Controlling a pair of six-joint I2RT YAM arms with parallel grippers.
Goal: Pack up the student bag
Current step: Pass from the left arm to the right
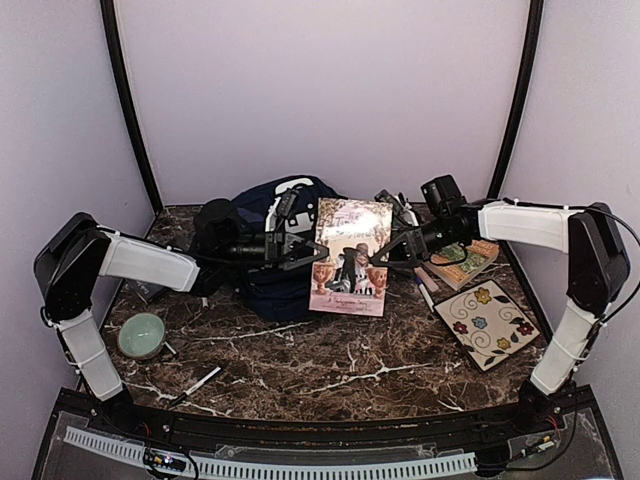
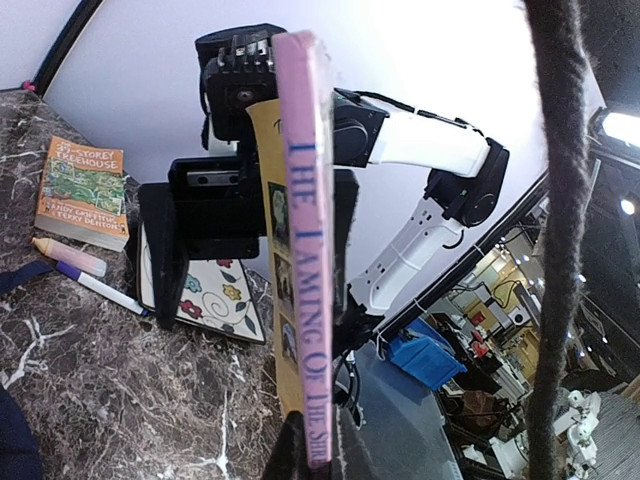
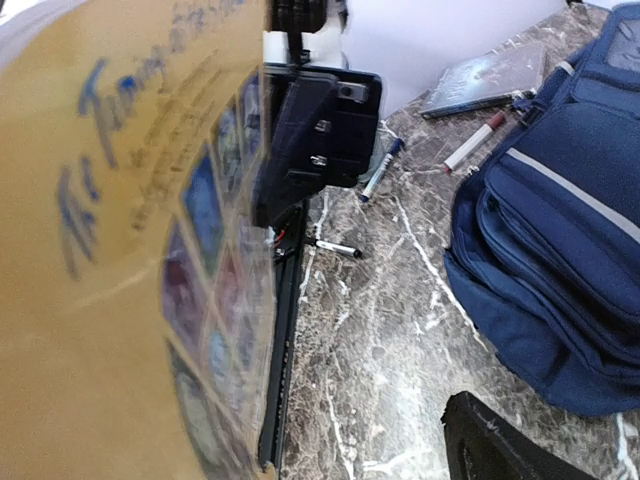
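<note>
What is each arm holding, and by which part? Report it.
Both hold the same book, upright above the table: the left gripper on its left edge, the right gripper on its right edge.

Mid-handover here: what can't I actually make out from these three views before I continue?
- Top view: the student bag opening is hidden behind the left gripper and the book.
- Right wrist view: the book is blurred and fills the left side; one of the right gripper's fingers is unseen.
- Left wrist view: the book spine is cut off at the bottom.

The dark brown marble tabletop point(image 1: 330, 370) carries a navy-blue fabric backpack point(image 1: 262, 285), a pale green bowl point(image 1: 141, 335), a floral square tile point(image 1: 487, 324), an orange paperback point(image 1: 465, 262) and markers point(image 1: 426, 292).
</note>
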